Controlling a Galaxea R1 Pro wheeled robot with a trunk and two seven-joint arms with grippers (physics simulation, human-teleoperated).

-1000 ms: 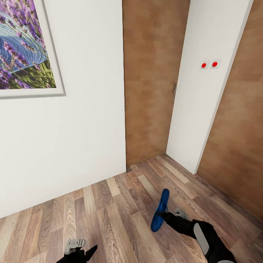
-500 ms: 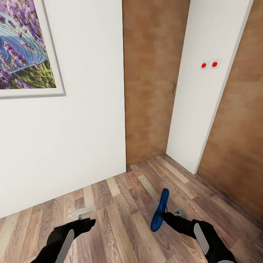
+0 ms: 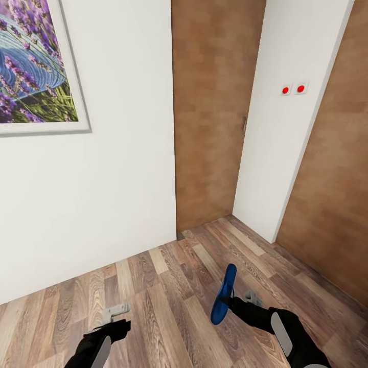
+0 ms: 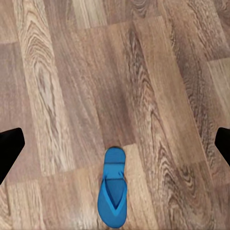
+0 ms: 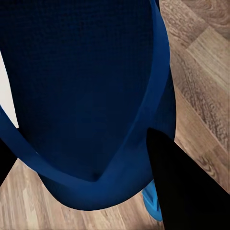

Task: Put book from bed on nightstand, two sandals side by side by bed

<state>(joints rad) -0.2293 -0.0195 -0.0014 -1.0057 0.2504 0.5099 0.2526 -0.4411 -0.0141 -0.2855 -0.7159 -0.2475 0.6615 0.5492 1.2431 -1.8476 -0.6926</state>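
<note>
Blue and thin-soled, one flat flip-flop sandal stands nearly on edge above the wood-plank floor, clamped in the right gripper. The right wrist view shows its dark blue sole and strap very close, with one black finger pressed against its edge; the other finger is cut off at the picture's border. A sliver of brighter blue peeks out past the held sandal's rim, too little of it showing to say what it is.

A second bright blue flip-flop sandal lies flat on the floor, strap side up, seen between the two black fingertips of the left gripper. Those tips sit far apart at opposite sides of the left wrist view, so its jaws are spread wide and hold nothing. From the head camera the left gripper hangs over the floor planks, well apart from the held sandal, its arm cut off by the frame.

Beyond the floor stand a white wall with a framed lavender picture, a brown wooden door, and two red round buttons.
</note>
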